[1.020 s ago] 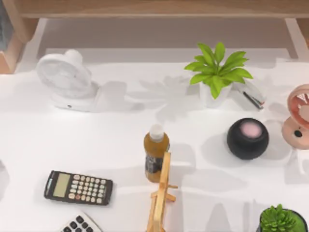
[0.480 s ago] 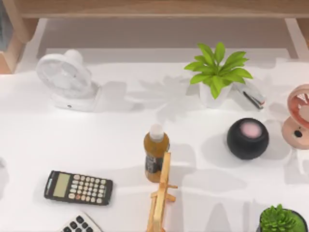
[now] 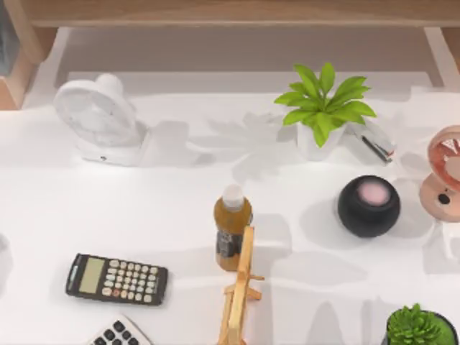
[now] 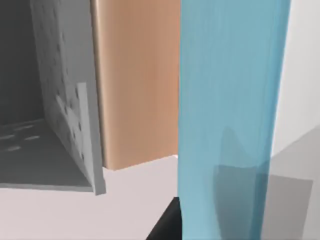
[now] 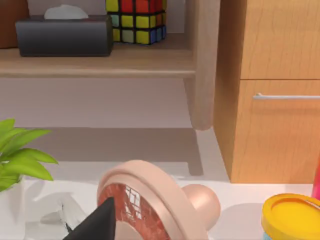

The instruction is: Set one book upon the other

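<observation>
Lots of stuff clipped here. In the top view, the second calculator [image 3: 120, 334] at 7 o'clock is cut by the bottom edge, same for the wooden stand [image 3: 238, 302] at 6 and the dark potted succulent [image 3: 417, 327] at 5. The pink fan [image 3: 444, 172] at 3 runs off the right edge. Left wrist view: a tall blue slab [image 4: 230, 120] is cropped top and bottom, can't tell what it is. Right wrist: yellow tub [image 5: 292, 216] is clipped too.
</observation>
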`<act>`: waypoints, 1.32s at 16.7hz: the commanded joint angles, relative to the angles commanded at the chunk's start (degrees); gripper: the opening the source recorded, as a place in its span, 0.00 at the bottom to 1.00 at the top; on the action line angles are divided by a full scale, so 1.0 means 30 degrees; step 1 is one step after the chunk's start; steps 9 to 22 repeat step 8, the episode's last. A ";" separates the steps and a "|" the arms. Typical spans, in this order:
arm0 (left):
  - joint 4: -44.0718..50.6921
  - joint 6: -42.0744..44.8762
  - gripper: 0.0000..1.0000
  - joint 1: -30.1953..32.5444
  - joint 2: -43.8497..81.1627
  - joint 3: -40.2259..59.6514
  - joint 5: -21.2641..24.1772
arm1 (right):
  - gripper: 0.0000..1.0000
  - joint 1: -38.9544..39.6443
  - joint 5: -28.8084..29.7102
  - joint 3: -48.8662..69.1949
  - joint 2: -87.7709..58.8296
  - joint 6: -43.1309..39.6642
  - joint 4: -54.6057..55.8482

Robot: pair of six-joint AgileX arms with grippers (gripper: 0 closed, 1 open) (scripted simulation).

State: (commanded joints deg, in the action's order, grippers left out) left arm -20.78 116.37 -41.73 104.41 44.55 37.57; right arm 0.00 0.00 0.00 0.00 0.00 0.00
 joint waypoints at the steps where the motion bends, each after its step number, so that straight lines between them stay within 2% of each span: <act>1: 0.0000 0.0000 0.90 0.0000 0.0000 0.0000 0.0000 | 1.00 0.0000 0.0000 0.0000 0.0000 0.0000 0.0000; 2: 0.0000 0.0000 0.98 0.0000 0.0000 0.0000 0.0000 | 1.00 0.0000 0.0000 0.0000 0.0000 0.0000 0.0000; 3: 0.0000 0.0000 1.00 0.0000 0.0000 0.0000 0.0000 | 1.00 0.0000 0.0000 0.0000 0.0000 0.0000 0.0000; 22: 0.0000 0.0000 1.00 0.0000 0.0000 0.0000 0.0000 | 1.00 0.0000 0.0000 0.0000 0.0000 0.0000 0.0000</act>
